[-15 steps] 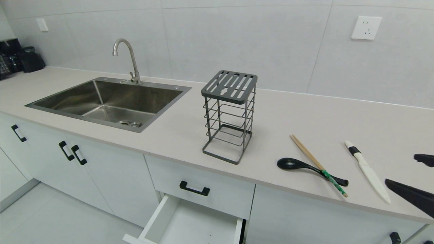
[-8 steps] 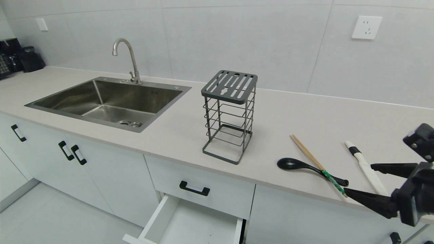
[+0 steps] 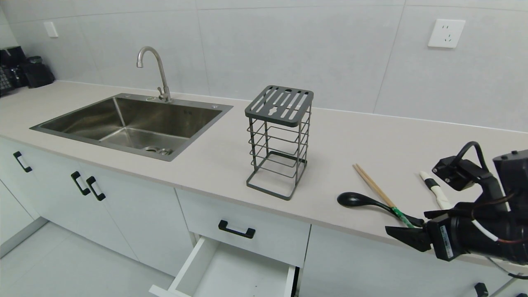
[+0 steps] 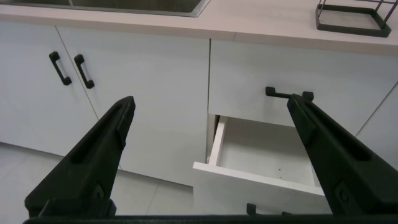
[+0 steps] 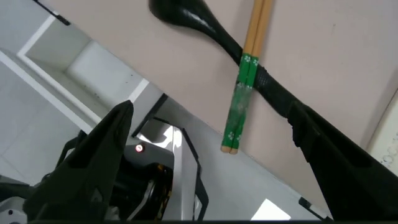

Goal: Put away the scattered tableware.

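A black spoon (image 3: pixel 358 200) lies on the counter's right part, with a pair of wooden chopsticks (image 3: pixel 374 187) crossing its handle. To their right lies a white knife (image 3: pixel 434 188), partly hidden by my right arm. My right gripper (image 3: pixel 407 222) hovers open at the counter's front edge, just right of the spoon's handle end. In the right wrist view the spoon (image 5: pixel 189 17) and the chopsticks (image 5: pixel 250 68) lie between the spread fingers of the right gripper (image 5: pixel 210 107). A dark wire rack (image 3: pixel 279 140) stands mid-counter. My left gripper (image 4: pixel 210 99) is open and low, facing the cabinet fronts.
A steel sink (image 3: pixel 74 119) with a faucet (image 3: pixel 154 70) takes up the counter's left. Below the counter a white drawer (image 3: pixel 194 268) is pulled out, seen also as the drawer (image 4: pixel 214 149) in the left wrist view. Dark objects (image 3: pixel 24 72) stand at the far left.
My right arm has come in from the right edge, passing over the knife to the spoon's handle end. The tableware and the rack have not moved.
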